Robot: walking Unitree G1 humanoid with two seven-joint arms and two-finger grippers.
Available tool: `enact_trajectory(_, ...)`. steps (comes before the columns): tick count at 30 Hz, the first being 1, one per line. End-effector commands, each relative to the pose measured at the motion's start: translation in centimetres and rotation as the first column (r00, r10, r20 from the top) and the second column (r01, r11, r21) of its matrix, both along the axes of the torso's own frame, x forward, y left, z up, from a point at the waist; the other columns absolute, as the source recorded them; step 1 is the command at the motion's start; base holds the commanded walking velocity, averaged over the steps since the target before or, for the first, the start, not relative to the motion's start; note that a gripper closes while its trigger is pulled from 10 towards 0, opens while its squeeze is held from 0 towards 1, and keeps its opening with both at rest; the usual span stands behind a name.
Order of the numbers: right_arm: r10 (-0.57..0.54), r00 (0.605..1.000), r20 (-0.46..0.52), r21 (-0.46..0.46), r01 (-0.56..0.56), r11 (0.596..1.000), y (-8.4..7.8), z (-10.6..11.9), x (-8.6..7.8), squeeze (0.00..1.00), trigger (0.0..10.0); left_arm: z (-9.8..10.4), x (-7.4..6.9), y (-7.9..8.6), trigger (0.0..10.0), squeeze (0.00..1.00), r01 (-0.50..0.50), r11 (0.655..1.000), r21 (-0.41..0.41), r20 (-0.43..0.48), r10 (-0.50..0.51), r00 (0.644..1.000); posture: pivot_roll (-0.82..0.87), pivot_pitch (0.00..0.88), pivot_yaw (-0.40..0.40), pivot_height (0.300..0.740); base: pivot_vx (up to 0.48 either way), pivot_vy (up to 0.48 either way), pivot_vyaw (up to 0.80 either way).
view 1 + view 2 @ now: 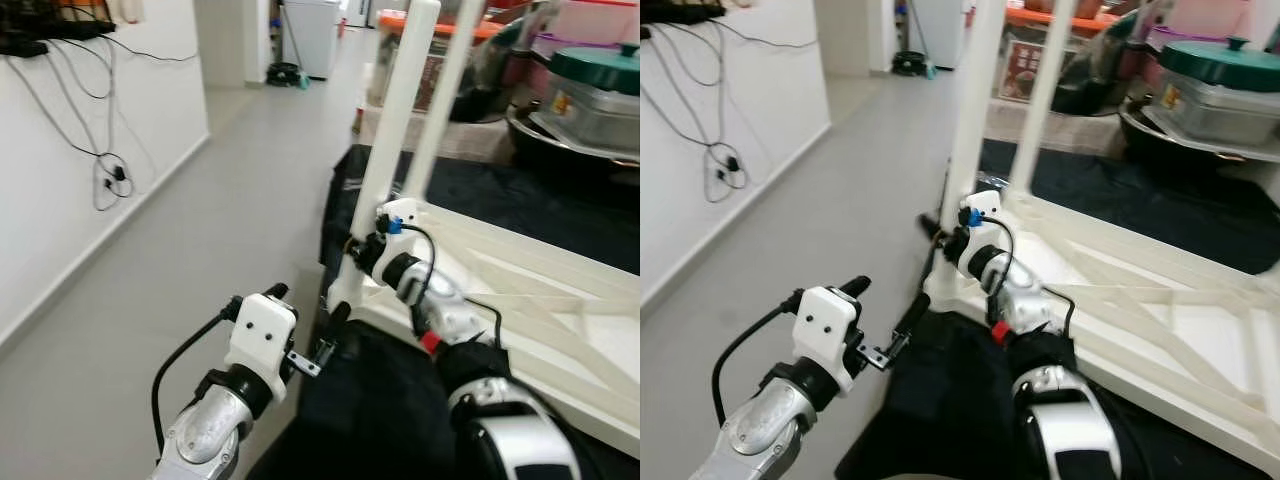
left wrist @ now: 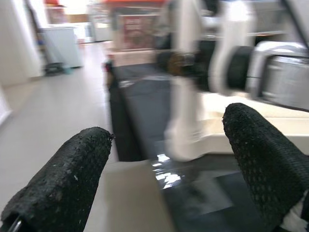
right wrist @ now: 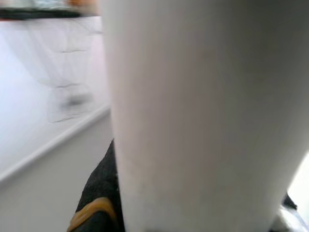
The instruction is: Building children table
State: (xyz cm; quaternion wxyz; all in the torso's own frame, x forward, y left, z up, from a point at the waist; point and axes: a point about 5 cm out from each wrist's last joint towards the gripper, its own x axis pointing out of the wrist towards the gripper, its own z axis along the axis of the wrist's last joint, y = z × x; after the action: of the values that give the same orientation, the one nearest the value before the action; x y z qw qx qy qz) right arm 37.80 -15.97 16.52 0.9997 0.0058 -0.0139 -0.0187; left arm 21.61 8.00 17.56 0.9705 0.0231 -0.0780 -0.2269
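A white children's table (image 1: 540, 290) lies upside down on a black cloth (image 1: 380, 410). Two white legs stand up from its two left corners: the near leg (image 1: 395, 110) and a second leg (image 1: 445, 90) behind it. My right gripper (image 1: 365, 245) is at the base of the near leg and shut on it. The right wrist view has that leg (image 3: 203, 116) very close, with one black finger (image 3: 99, 193) beside it. My left gripper (image 1: 308, 305) hovers open just left of the table's corner, over the edge of the cloth, with nothing between its fingers (image 2: 63, 183).
Grey floor runs off to the left, up to a white wall with hanging cables (image 1: 100, 170). Behind the table a shelf holds pots and a lidded container (image 1: 590, 90). A white appliance (image 1: 312, 35) stands at the far end of the corridor.
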Motion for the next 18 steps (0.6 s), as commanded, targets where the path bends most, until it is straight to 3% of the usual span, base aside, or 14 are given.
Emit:
enact_trajectory(1, -0.225, 0.974, -0.03, -0.081, 0.222, 0.972, -3.1, -0.5, -0.7, 0.0, 0.0, -0.2, 0.0, -0.1, 10.0, 0.0, 0.002, 1.0, 0.002, -0.008, -0.002, 1.0, 0.12, 0.002, -0.098, 0.74, 0.0, 0.0, 0.0)
enact_trajectory(6, -0.333, 0.942, -0.042, -0.037, 0.332, 0.943, -3.6, -0.5, -1.5, 0.0, 0.0, -0.1, 0.0, 0.0, 10.0, 0.0, -0.001, 1.0, 0.002, -0.005, 0.002, 1.0, 0.12, 0.004, -0.099, 0.74, 0.0, 0.0, 0.0)
enact_trajectory(11, -0.342, 0.939, -0.042, -0.033, 0.341, 0.94, -3.1, -0.3, -1.3, 0.0, 0.0, -0.1, 0.0, 0.1, 10.0, 0.0, -0.005, 1.0, 0.001, -0.005, 0.005, 1.0, 0.12, 0.003, -0.1, 0.74, 0.0, 0.0, 0.0)
enact_trajectory(12, -0.305, 0.952, -0.001, -0.01, 0.305, 0.952, -2.2, 0.3, -1.1, 0.76, 10.0, -0.2, 0.0, 0.0, 10.0, 0.0, -0.002, 1.0, 0.002, -0.006, 0.002, 1.0, 0.12, 0.004, -0.097, 0.74, 0.0, 0.0, 0.0)
enact_trajectory(13, -0.269, 0.962, 0.038, 0.024, 0.268, 0.963, -1.2, 0.9, -1.0, 1.0, 10.0, -0.2, 0.0, 0.0, 10.0, 0.0, 0.001, 1.0, 0.004, -0.008, -0.001, 1.0, 0.12, 0.005, -0.098, 0.74, 0.0, 0.0, 0.0)
enact_trajectory(15, -0.222, 0.972, 0.081, 0.059, 0.217, 0.974, 0.0, 1.6, -0.9, 1.0, 10.0, -0.2, 0.0, 0.0, 10.0, 0.0, 0.002, 1.0, 0.01, -0.008, -0.002, 1.0, 0.12, 0.006, -0.098, 0.74, 0.0, 0.0, 0.0)
enact_trajectory(17, -0.21, 0.973, 0.092, 0.056, 0.205, 0.977, 0.1, 1.8, -0.9, 1.0, 10.0, -0.2, 0.0, 0.0, 10.0, 0.0, 0.0, 1.0, 0.009, -0.008, 0.0, 1.0, 0.12, 0.008, -0.097, 0.74, 0.0, 0.0, 0.0)
enact_trajectory(18, -0.145, 0.985, 0.097, 0.089, 0.137, 0.987, 0.3, 1.9, -0.7, 0.0, 10.0, -0.2, 0.0, 0.0, 10.0, 0.0, -0.001, 1.0, 0.007, -0.007, 0.001, 1.0, 0.12, 0.008, -0.097, 0.74, 0.0, 0.0, 0.0)
